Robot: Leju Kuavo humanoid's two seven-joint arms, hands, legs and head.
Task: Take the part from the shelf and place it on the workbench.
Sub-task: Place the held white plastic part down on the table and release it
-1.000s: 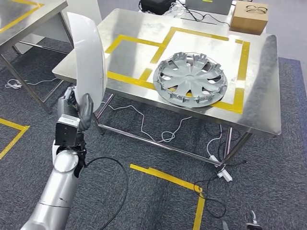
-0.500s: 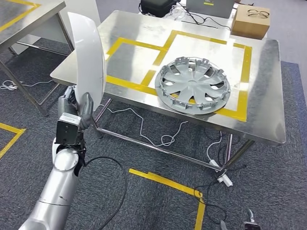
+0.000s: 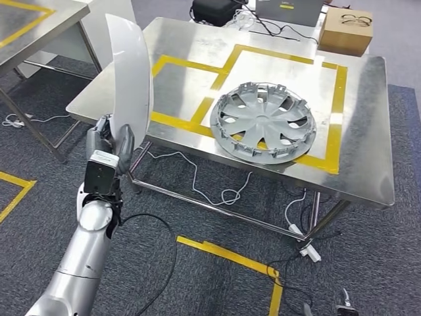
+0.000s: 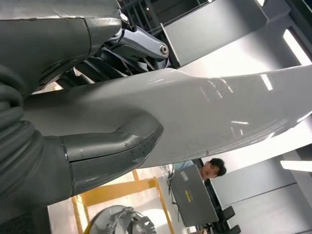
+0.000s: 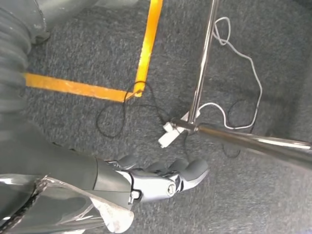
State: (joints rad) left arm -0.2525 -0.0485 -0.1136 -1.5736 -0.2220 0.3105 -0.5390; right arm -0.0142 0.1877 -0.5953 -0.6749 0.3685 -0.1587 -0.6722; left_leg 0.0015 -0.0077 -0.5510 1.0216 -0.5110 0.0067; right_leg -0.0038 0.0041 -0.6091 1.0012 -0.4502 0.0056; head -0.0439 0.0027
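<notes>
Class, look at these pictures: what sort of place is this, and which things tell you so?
Probably a workshop or robot test lab. A steel workbench marked with yellow tape holds a wheel cover, cables trail across grey carpet, and the left hand holds a white curved panel.

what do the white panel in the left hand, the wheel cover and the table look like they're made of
White panel: probably painted or moulded plastic; smooth and glossy, with light streaks reflected in the left wrist view.
Wheel cover: likely silver-grey plastic, matte, with moulded spokes and rim clips.
Table: seemingly brushed stainless steel, dull sheen, marked with yellow tape.
</notes>
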